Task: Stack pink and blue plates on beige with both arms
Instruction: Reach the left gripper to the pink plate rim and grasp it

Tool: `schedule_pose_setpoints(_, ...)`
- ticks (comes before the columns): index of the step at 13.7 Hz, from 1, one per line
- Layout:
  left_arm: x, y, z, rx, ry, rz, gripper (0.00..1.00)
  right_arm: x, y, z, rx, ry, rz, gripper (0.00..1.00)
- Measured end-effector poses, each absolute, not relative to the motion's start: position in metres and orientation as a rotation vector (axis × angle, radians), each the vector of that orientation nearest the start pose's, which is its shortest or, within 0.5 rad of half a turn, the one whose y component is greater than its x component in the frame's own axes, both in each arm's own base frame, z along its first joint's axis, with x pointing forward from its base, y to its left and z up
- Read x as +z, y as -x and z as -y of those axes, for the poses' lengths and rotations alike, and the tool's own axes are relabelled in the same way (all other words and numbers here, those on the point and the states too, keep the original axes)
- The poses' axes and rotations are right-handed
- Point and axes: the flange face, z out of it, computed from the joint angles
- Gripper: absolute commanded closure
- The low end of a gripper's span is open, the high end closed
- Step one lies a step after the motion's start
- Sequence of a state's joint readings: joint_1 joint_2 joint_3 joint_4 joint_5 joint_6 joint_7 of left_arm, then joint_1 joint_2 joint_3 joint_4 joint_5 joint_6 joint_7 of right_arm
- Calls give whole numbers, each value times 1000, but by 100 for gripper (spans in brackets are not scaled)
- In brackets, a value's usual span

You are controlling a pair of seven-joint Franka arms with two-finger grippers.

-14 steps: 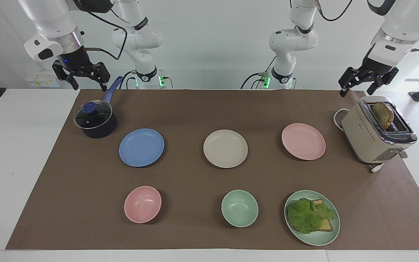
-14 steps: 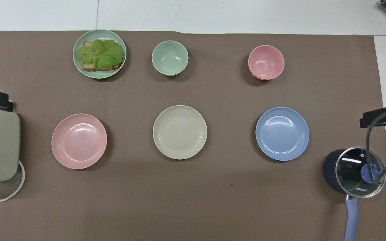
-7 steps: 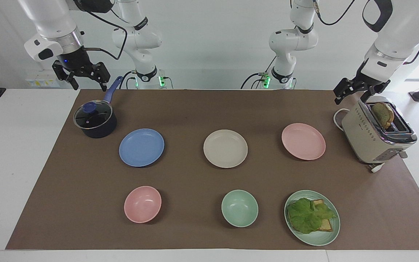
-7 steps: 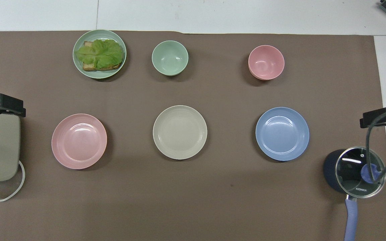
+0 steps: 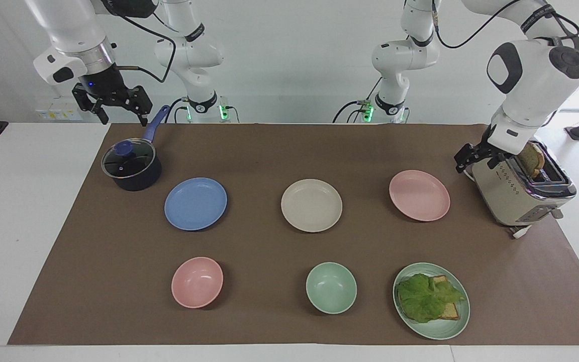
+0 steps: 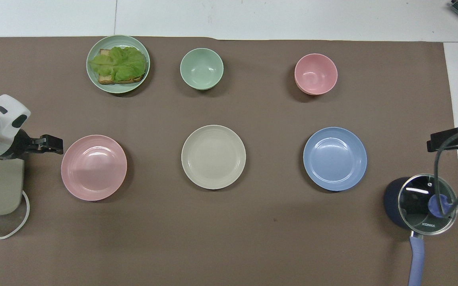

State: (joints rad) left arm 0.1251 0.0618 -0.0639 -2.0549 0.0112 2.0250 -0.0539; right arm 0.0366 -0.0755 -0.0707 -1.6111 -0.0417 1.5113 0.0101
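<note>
Plates [image 5: 311, 205] lie unstacked mid-frame; left gripper [image 5: 474, 157] beside pink plate [image 5: 419, 195], right gripper [image 5: 113, 103] waiting upper left (both fingers open).

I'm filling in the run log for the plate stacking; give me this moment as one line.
left gripper: jaws open, empty, beside toaster, near pink plate | right gripper: open, waiting above pot | blue plate, beige plate: unstacked

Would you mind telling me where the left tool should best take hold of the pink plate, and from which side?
Probably the raised rim on the side toward the toaster. The pink plate lies flat and shallow on the mat, so only its thin edge offers a grip, one finger under and one over. The left tool, open, is coming down at that side already, so it can come in low from there.
</note>
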Motion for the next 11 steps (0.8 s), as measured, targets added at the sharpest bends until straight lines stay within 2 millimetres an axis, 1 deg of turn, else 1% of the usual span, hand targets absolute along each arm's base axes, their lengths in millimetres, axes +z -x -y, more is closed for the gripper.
schedule_pose_setpoints(2,362,-552,-35,206,3129,172,0,641,-524,24,40,3176,-73,0)
schedule_pose_setpoints(3,349,-553,-36,224,3129,173,0,641,-524,24,40,3176,-73,0)
schedule_pose_setpoints(5,326,-548,-37,252,3129,177,0,641,-524,24,40,3176,-73,0)
schedule_pose_setpoints(7,309,-537,-39,294,3126,185,0,641,-524,24,40,3176,-73,0)
schedule_pose_setpoints(8,305,-534,-40,308,3125,186,35,641,-524,24,40,3176,-73,0)
schedule_pose_setpoints(9,304,-533,-40,314,3124,186,67,641,-524,24,40,3176,-73,0)
schedule_pose_setpoints(10,303,-533,-39,318,3124,185,91,641,-524,24,40,3176,-73,0)
schedule_pose_setpoints(11,303,-532,-39,319,3124,183,100,641,-524,24,40,3176,-73,0)
